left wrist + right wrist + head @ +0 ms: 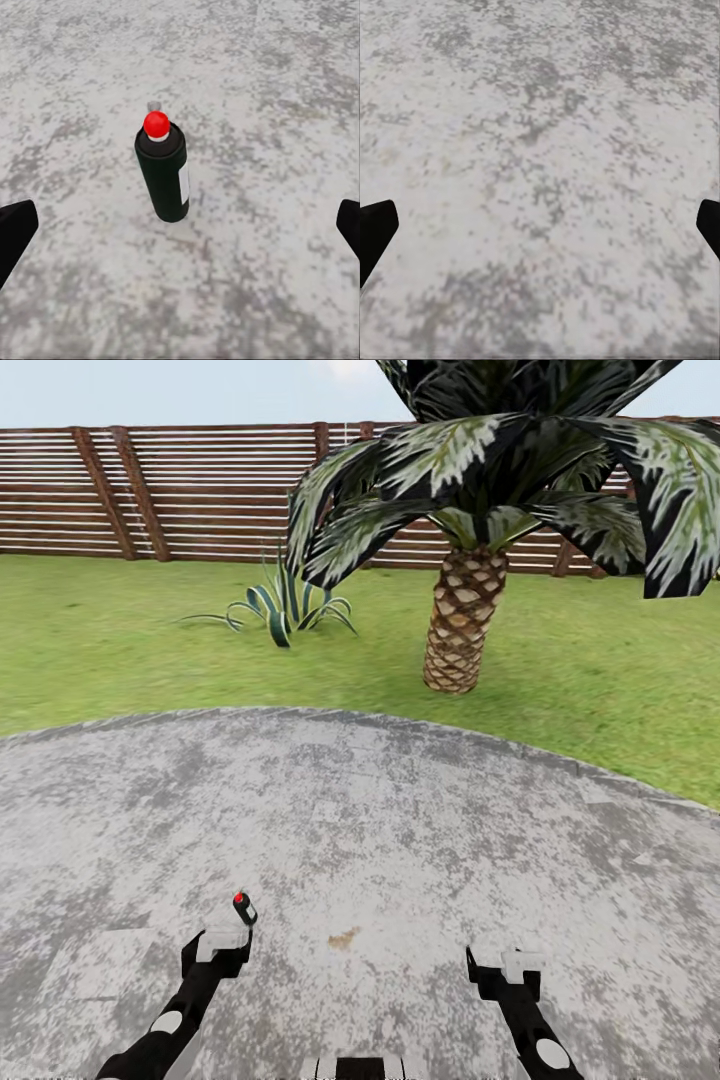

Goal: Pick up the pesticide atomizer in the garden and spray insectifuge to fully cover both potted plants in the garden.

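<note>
Two wide-open, empty pincers: left pincer point(180, 225) facing the upright pesticide atomizer point(163, 171); an off-centre closing could topple it onto the patio point(400, 830); right pincer point(540, 225) idle.

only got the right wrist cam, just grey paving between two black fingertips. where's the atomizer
Observer: The pesticide atomizer stands upright on the patio, ahead of the left gripper.
Operator: gripped yet
Observer: No, the left fingers are spread wide, clear of the bottle.
Operator: anything beyond the paving
Observer: Lawn, a palm, a striped agave and a slatted fence.
</note>
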